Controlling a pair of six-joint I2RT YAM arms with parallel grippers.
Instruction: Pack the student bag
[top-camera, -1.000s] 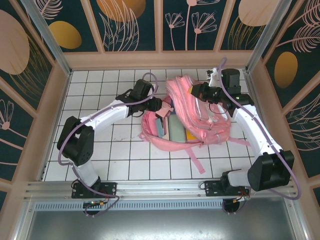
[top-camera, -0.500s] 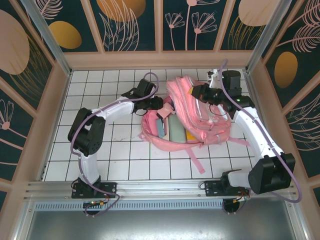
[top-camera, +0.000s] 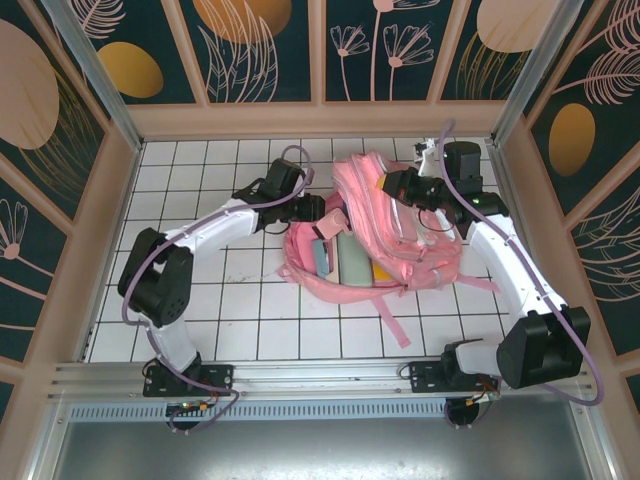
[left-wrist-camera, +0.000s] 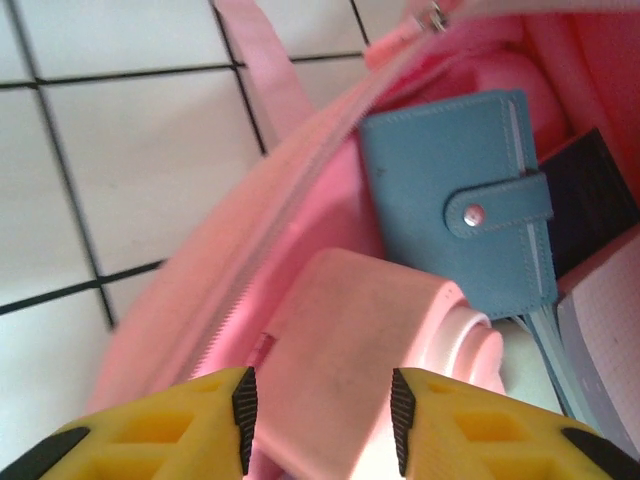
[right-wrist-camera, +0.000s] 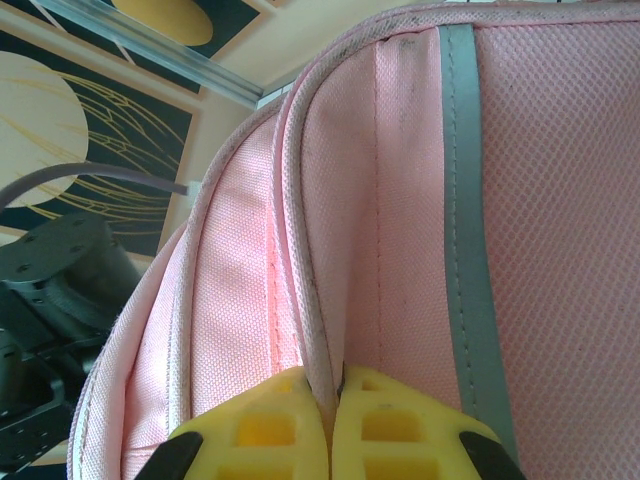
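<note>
The white tiled table carried the student bag, which lay right of the middle, between the two arms. Its main compartment gaped open on its left side, and a long pink strap trailed off towards the near edge.

The right gripper sat at the far top of the bag. In the wrist view its yellow fingers were pressed together, pinching a raised seam of the pink mesh fabric just beside a grey stripe.

The left gripper hung at the bag's open left rim. Its jaws stood part-way apart, astride a pink boxy container inside the opening. The right pad seemed to touch the container, but the jaws were not gripping it.

Inside the bag, from above, lay a pale green flat item with a yellow one just beside it. A blue wallet with a snap tab lay against the container, partly covering a black item.
</note>
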